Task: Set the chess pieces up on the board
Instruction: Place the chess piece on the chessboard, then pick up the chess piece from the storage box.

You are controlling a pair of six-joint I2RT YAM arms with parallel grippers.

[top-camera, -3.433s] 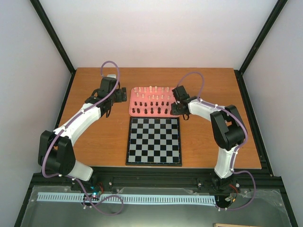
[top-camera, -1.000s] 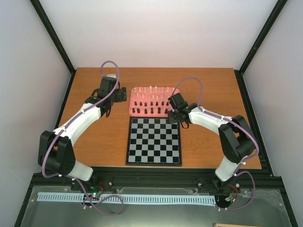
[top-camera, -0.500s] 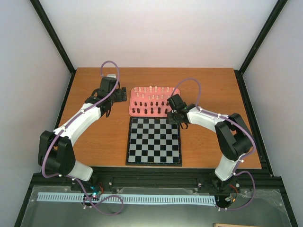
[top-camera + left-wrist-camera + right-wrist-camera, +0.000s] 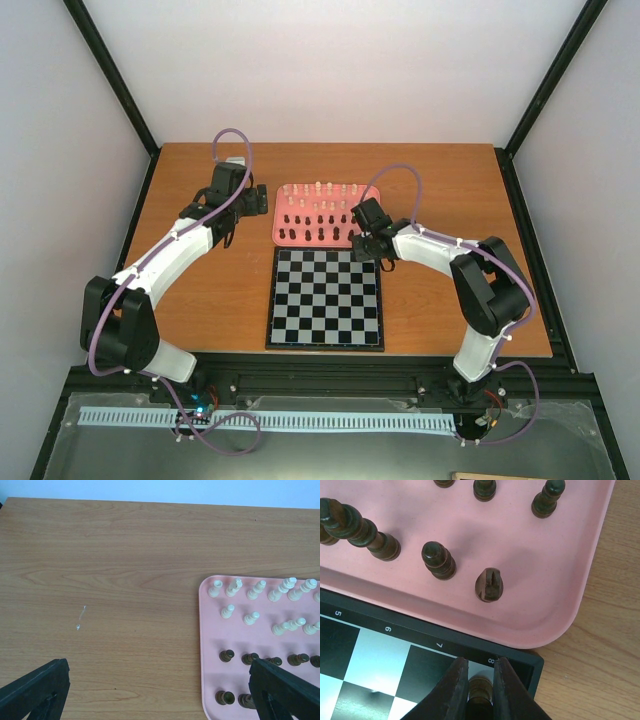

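Your right tool (image 4: 480, 671) is clamped on a dark piece (image 4: 480, 690) over the board's (image 4: 370, 650) far right corner, beside the tray (image 4: 545, 555), while your left tool (image 4: 158, 682) stands apart, left of the tray.

Dark pieces (image 4: 438, 560), cream pieces (image 4: 227, 611) upright on pink tray (image 4: 535, 555); one dark piece (image 4: 480, 689) at board (image 4: 370, 650) corner.

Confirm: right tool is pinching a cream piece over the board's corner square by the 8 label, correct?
Wrong colour. The piece in the right tool is dark brown, not cream, as the right wrist view shows. The rest holds: it is pinched over the board at the corner square by the 8 label.
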